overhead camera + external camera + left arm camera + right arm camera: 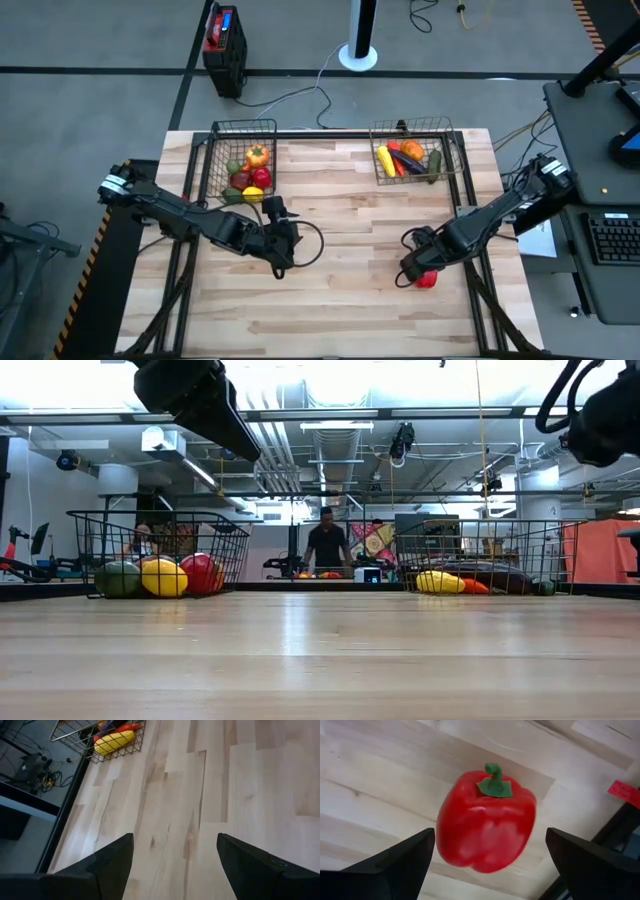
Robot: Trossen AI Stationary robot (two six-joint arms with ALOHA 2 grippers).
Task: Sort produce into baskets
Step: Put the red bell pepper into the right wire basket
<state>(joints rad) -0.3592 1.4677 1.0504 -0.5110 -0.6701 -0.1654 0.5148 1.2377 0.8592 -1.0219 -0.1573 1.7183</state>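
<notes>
A red bell pepper [487, 820], the only piece of produce outside the baskets, lies on the wooden table [340, 200] right of its middle, a little toward the front. The right gripper [490, 865] hangs directly over it with its fingers spread wide and holding nothing; through the right wrist camera the pepper sits squarely in the gap between the two fingers, its green stem pointing away from the gripper. The right arm is much the nearer one. The left gripper [172, 865] hovers over bare wood at mid-table, open and empty, well apart from the pepper. The left basket [215, 160] and right basket [458, 150], both already holding produce, stand at the table's far edge, the right basket being the closer to the pepper
</notes>
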